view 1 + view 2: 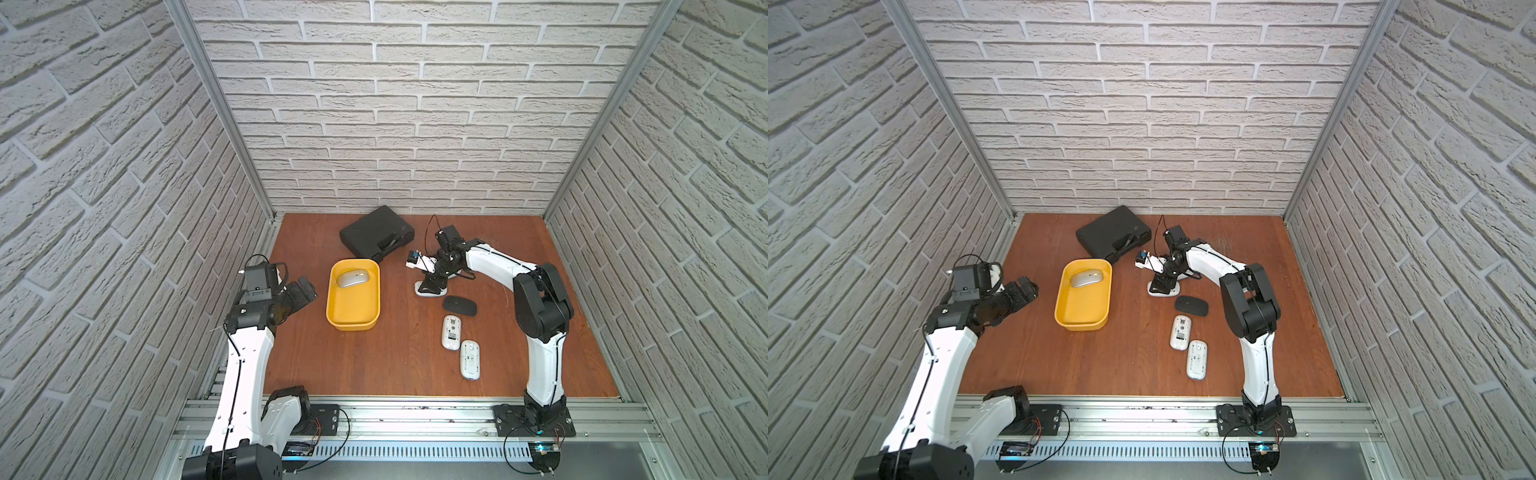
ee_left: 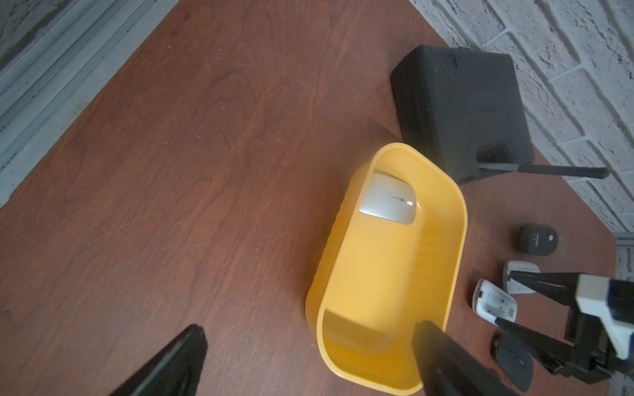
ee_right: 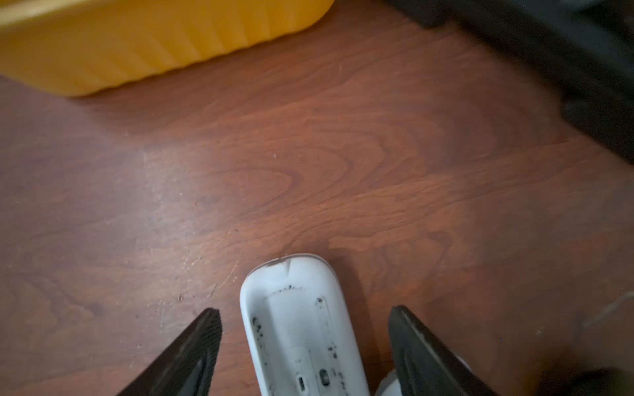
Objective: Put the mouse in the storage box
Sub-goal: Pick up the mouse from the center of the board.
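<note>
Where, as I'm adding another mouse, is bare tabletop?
Bare: the wide strip between the storage box and the front rail, and the far corner beyond the right arm. Crowded: the row of mice near the right end effector.

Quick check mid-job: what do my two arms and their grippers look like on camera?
The left arm and right arm have white shells, black joints and thin black cables. The left gripper and right gripper each have two tapered black fingers.

The desk (image 3: 308, 154) is reddish wood-grain, smooth with faint scratches. The storage box (image 3: 154, 41) is smooth yellow plastic, ribbed outside. The silver mouse (image 2: 387, 202) has a satin sheen; the black case (image 2: 463, 109) looks matt plastic.
</note>
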